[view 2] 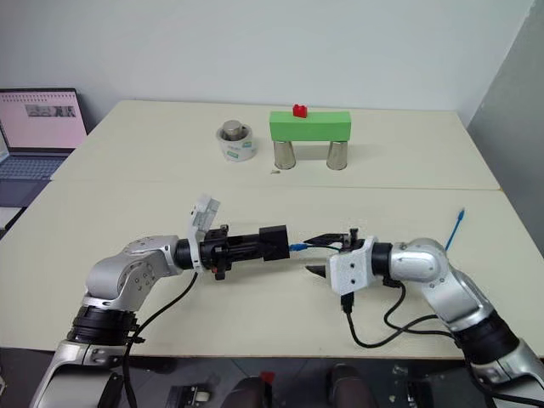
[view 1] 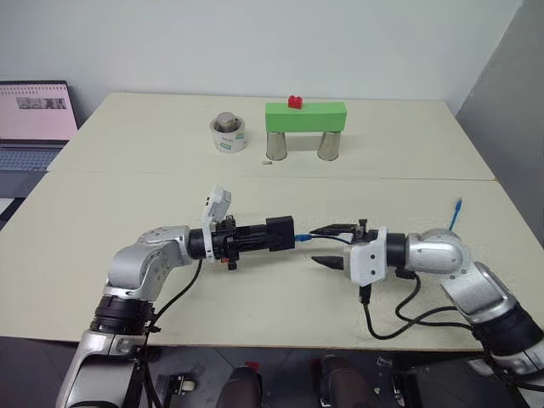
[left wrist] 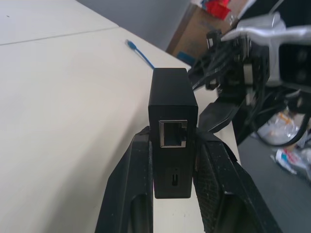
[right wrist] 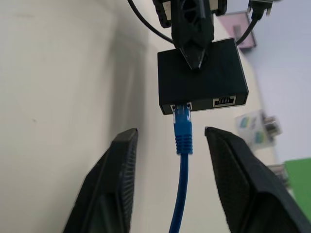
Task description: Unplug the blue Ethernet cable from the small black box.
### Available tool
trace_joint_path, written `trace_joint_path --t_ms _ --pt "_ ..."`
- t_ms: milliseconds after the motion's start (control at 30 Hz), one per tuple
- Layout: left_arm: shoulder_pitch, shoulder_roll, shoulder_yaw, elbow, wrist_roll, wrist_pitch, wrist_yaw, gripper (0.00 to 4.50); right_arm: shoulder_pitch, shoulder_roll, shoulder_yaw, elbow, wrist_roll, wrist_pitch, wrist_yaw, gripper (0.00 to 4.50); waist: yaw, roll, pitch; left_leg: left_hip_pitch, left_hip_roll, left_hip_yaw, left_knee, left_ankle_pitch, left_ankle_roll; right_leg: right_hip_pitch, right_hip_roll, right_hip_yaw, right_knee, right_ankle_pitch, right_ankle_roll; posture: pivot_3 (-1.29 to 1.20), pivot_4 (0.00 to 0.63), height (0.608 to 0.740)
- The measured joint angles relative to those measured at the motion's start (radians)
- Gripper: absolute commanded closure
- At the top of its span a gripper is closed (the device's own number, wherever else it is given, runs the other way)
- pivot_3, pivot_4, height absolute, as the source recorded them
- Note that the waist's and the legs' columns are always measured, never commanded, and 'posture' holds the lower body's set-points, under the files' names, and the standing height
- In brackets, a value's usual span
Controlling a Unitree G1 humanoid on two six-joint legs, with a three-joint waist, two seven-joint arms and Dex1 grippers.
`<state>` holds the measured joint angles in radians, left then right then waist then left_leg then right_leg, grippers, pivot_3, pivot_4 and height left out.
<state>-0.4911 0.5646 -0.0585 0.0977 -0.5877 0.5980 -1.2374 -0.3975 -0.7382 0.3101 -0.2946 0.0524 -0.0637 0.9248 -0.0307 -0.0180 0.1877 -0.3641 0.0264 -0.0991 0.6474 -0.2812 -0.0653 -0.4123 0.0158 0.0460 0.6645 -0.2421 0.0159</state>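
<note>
My left hand (view 1: 274, 235) is clamped on the small black box (right wrist: 201, 75), held above the surface (view 1: 127, 221) with the blue Ethernet cable (right wrist: 183, 145) still plugged in; my right hand (right wrist: 171, 160), fingers apart, should pinch the stiff plug boot, not the limp cord.

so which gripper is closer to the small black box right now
Left. The left gripper is shut on the small black box; the right gripper is open just off it, straddling the plugged-in blue Ethernet cable.
</note>
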Motion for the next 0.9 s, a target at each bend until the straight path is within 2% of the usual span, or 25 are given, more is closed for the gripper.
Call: trace_joint_path --t_ms 33,133,233,333,633,900 --pt "-0.009 -0.001 -0.014 0.018 0.016 -0.037 -0.025 3.74 0.005 0.001 -0.031 -0.05 0.085 0.117 0.007 1.19 0.0 0.0 0.0 0.0 0.0 0.0 0.0 0.0 0.0 0.0 0.0 0.0 0.0 0.0 0.001 0.0 0.15 0.74" --pt "-0.042 -0.003 -0.027 0.038 0.042 -0.132 -0.11 3.74 0.007 0.027 -0.119 -0.147 0.318 0.423 -0.029 1.19 -0.001 0.0 0.0 0.001 0.001 -0.001 0.0 0.0 0.0 0.0 0.001 -0.001 0.001 -0.001 0.002 0.0 0.15 0.74" --pt "-0.075 0.0 -0.038 0.046 0.046 -0.176 -0.179 3.74 0.005 0.067 -0.179 -0.169 0.48 0.634 -0.082 1.19 -0.002 0.0 0.0 0.001 0.001 0.0 0.0 0.0 0.0 0.0 0.001 -0.001 0.001 -0.003 0.004 0.0 0.15 0.74" --pt "-0.085 0.002 -0.04 0.062 0.048 -0.191 -0.217 3.74 0.003 0.086 -0.209 -0.172 0.596 0.769 -0.102 1.19 -0.002 0.0 0.0 0.0 0.001 0.0 0.0 0.0 0.0 0.0 0.001 -0.001 0.0 -0.003 0.004 0.0 0.15 0.74" --pt "-0.091 0.003 -0.04 0.074 0.061 -0.196 -0.238 3.74 -0.059 0.123 -0.212 -0.142 0.715 0.937 -0.1 1.19 -0.002 0.0 0.0 0.0 0.001 0.0 0.0 0.0 0.001 0.0 0.001 -0.001 -0.001 -0.003 0.005 0.0 0.15 0.74" --pt "-0.091 0.003 -0.039 0.072 0.061 -0.195 -0.234 3.74 -0.065 0.148 -0.161 -0.12 0.671 0.945 -0.112 1.19 -0.002 0.0 0.0 0.0 0.001 0.0 0.0 0.0 0.001 0.0 0.001 -0.001 -0.001 -0.003 0.005 0.0 0.15 0.74"
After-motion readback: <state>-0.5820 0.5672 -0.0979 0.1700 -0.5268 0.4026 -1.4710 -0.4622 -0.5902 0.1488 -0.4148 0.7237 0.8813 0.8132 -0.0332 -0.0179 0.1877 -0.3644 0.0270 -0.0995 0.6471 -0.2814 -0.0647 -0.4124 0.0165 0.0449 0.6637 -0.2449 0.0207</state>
